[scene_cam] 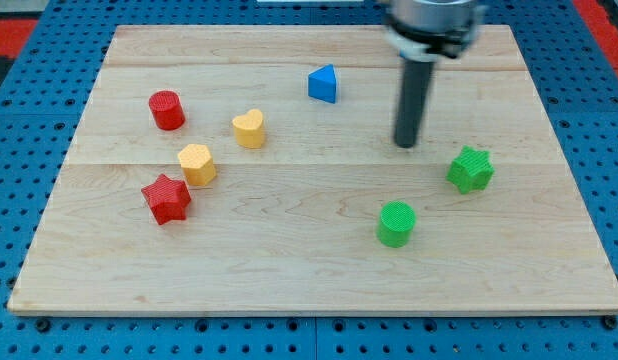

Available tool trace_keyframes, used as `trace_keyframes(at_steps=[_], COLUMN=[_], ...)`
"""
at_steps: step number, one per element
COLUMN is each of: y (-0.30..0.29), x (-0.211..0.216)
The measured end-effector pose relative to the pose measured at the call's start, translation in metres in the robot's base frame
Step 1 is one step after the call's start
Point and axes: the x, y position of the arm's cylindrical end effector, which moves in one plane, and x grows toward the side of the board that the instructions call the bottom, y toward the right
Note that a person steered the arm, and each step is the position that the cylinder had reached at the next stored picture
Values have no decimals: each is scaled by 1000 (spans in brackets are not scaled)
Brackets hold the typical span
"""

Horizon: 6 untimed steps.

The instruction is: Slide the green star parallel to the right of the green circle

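Note:
The green star (471,169) lies on the wooden board (289,290) at the view's right. The green circle (396,223) lies below and to the left of it. My moving tip (406,144) is low over the board up and to the left of the green star, a short gap away, and above the green circle. It touches neither block.
A blue triangle (324,84) lies at the top centre. At the view's left lie a red circle (167,110), a yellow heart (249,129), a yellow hexagon-like block (197,164) and a red star (166,198). Blue pegboard surrounds the board.

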Motion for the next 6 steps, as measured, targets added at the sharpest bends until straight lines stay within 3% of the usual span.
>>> trace_keyframes(at_steps=[1, 2, 4, 5, 6], y=[50, 40, 109, 100, 34], x=[40, 60, 85, 115, 108])
